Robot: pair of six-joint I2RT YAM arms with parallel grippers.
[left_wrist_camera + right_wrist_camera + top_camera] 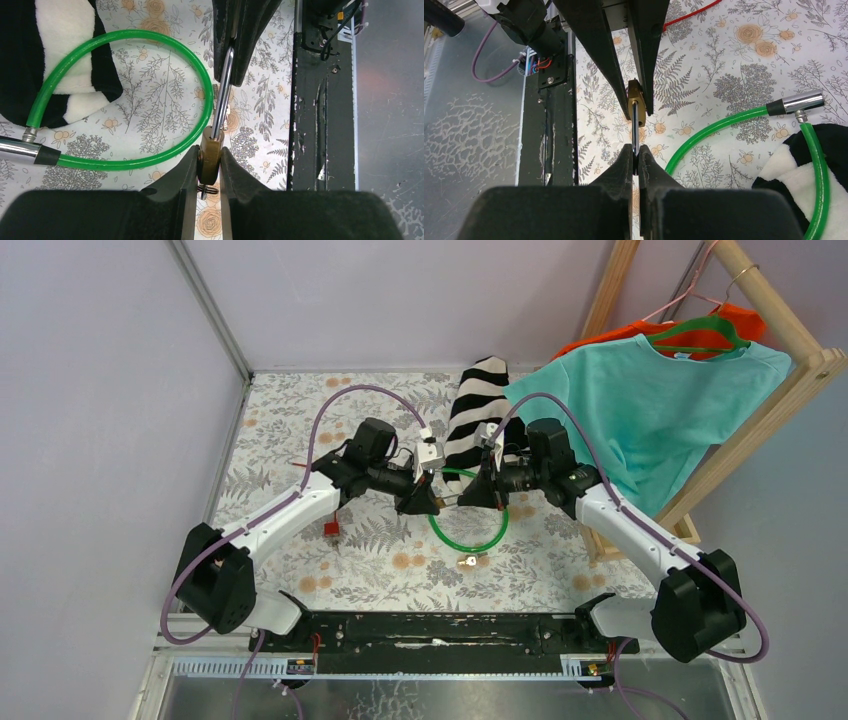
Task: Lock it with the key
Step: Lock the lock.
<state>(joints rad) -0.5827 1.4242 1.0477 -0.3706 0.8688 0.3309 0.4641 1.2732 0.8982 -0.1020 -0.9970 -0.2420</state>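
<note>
Gold padlock held in the middle, between the two arms, over the flowery tabletop. Fat gold part pinched in the left tool, clenched on it from both sides. Silver loop of the padlock pointing straight at the right tool, squeezed tight on that loop. Both tools nose to nose, very close. Green bendy cable lying in a ring on the tabletop just beside the padlock, with a silver end piece. Small shiny key on the tabletop near the ring. Black and white stripy cloth behind, partly under the green ring. Blue-green shirt hanging on a wooden rack at the right.
</note>
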